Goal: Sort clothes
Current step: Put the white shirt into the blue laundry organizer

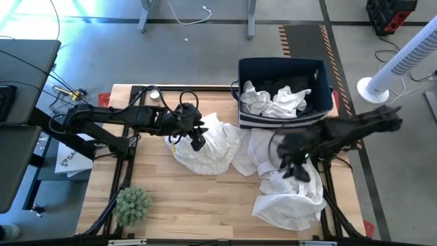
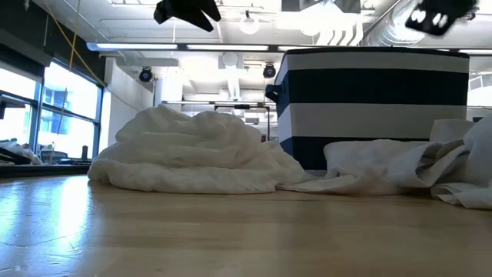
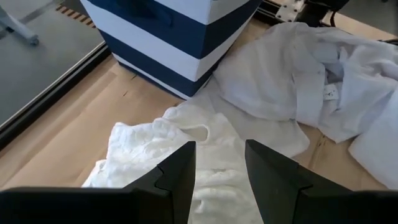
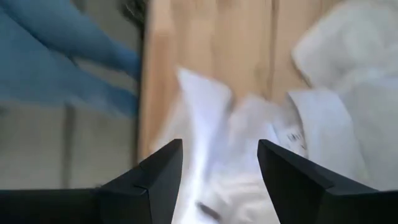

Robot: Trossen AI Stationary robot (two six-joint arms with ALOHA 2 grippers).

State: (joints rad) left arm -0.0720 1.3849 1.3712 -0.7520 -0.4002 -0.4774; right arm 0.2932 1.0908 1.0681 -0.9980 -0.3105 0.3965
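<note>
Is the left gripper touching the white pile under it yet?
Apart. The low view shows the left gripper hanging well above the white pile, with clear room between them. Its wrist view shows open fingers with nothing between.

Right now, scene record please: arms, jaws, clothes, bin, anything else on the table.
left gripper: above the white garment at table centre, jaws open, empty
right gripper: above the white pile at the table's right side, jaws open, empty
bin: navy and white striped, at the far right of the table, holds white and dark clothes
plant: near left corner of the table
</note>
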